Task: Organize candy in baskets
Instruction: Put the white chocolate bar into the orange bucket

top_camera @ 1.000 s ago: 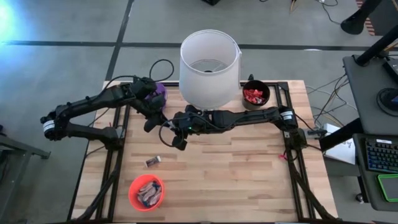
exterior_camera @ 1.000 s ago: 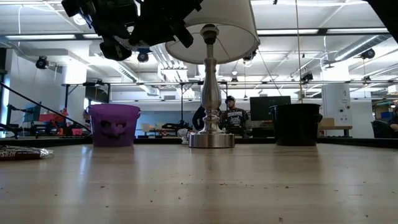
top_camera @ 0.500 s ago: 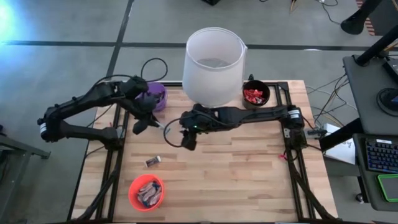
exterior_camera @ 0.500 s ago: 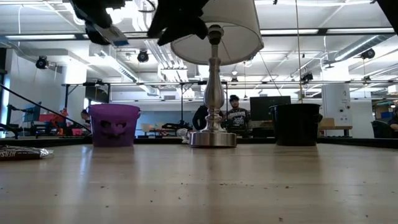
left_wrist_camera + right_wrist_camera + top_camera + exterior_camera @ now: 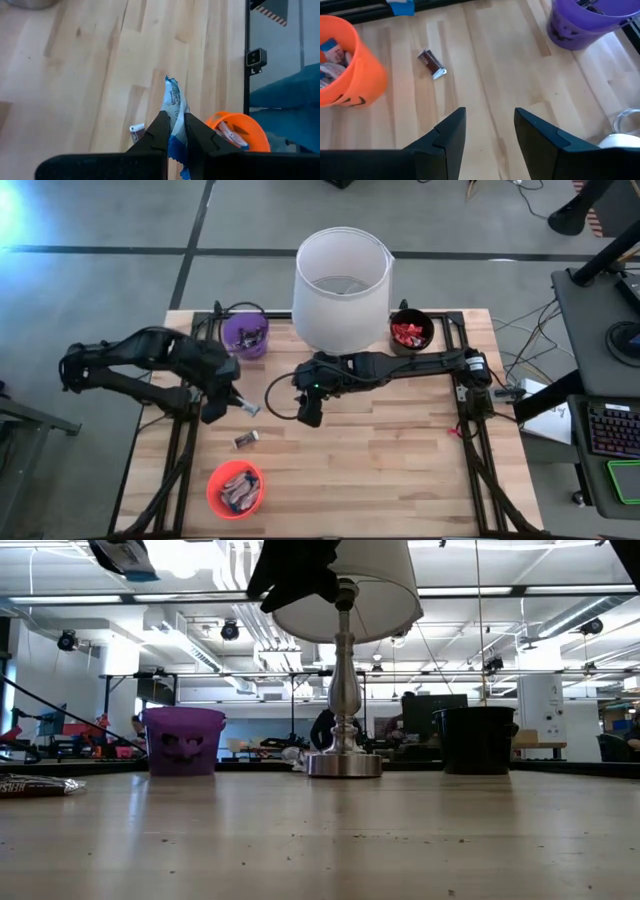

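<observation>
Blue-and-white crinkly wrapped candy bar (image 5: pixel 174 102), light and slippery-looking, stood pinched at its lower end between the left gripper (image 5: pixel 172 131)'s closed fingers, while the right gripper (image 5: pixel 489 127)'s fingers stood open and empty.

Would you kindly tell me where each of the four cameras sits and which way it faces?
High view: overhead, straight down; both arms, left gripper, right gripper.
Low view: tabletop height, level across to the purple basket, lamp, black basket; arms overhead.
Left wrist view: looks down past shut fingers holding a blue-and-white candy.
Right wrist view: looks down between open fingers.
Shared: both wrist views show the orange basket and the dark loose candy.
</observation>
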